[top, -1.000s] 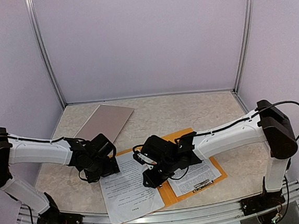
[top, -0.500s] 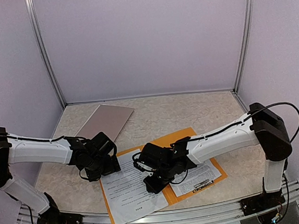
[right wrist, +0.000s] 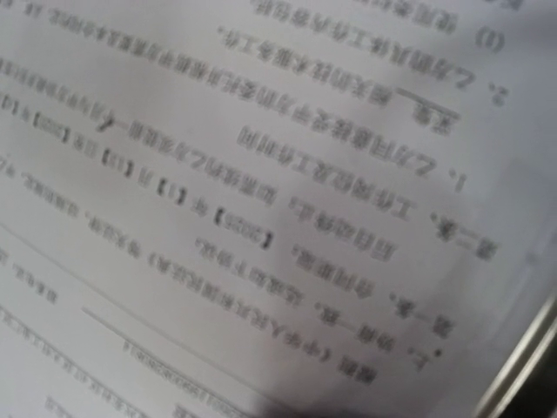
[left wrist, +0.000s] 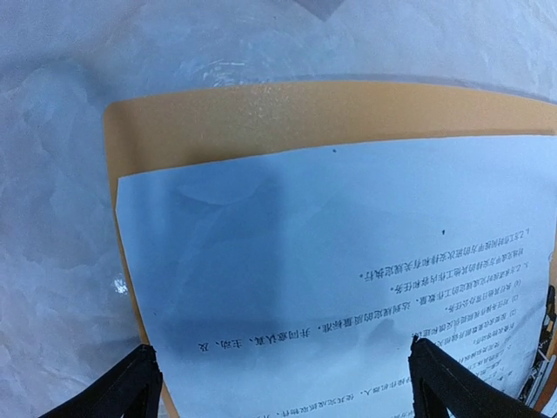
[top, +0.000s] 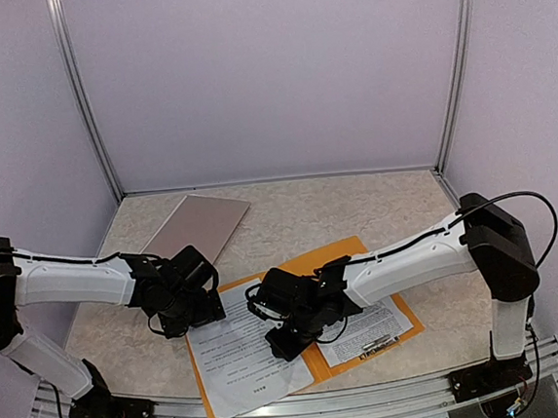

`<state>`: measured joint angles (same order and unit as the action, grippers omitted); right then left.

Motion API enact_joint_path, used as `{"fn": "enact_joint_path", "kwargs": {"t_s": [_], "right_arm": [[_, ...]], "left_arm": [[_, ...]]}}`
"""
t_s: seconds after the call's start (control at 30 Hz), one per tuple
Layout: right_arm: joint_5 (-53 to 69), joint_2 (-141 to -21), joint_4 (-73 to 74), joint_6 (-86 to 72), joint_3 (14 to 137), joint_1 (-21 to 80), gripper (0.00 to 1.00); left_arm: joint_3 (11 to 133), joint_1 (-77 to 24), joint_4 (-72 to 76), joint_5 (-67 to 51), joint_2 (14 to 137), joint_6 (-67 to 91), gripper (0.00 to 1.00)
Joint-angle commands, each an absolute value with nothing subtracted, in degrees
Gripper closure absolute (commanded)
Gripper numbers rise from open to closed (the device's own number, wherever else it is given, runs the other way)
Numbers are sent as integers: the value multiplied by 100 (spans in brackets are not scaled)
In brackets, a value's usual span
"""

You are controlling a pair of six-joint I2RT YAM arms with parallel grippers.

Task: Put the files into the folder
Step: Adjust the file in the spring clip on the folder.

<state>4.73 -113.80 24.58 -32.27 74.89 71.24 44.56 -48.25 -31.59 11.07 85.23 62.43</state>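
Orange folder partly under files | left fingers spread apart | right fingers: grip unreadable, view blurred

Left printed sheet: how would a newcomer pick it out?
On the marbled beige table lies an open orange card folder. The white printed paper sheet covers its left half. It looks larger than the right-hand sheet, which bears a metal clip.

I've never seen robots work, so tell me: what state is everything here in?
folder: open, lying flat.
left sheet: flat on the folder's left half.
right sheet: flat on its right half.
left gripper: open, above the left sheet.
right gripper: down at the sheets, jaws hidden.
tan board: lying flat.
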Motion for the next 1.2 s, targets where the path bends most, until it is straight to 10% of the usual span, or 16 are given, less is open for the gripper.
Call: {"fn": "enact_joint_path", "kwargs": {"t_s": [0.0, 1.17], "right_arm": [[323, -11538, 2541, -3280, 7632, 7170, 83], [86, -10737, 1698, -3283, 7185, 7154, 76]], "left_arm": [[4577, -4852, -3317, 1277, 8461, 6136, 5], [4547, -4816, -2959, 1068, 8745, 5977, 4]]}}
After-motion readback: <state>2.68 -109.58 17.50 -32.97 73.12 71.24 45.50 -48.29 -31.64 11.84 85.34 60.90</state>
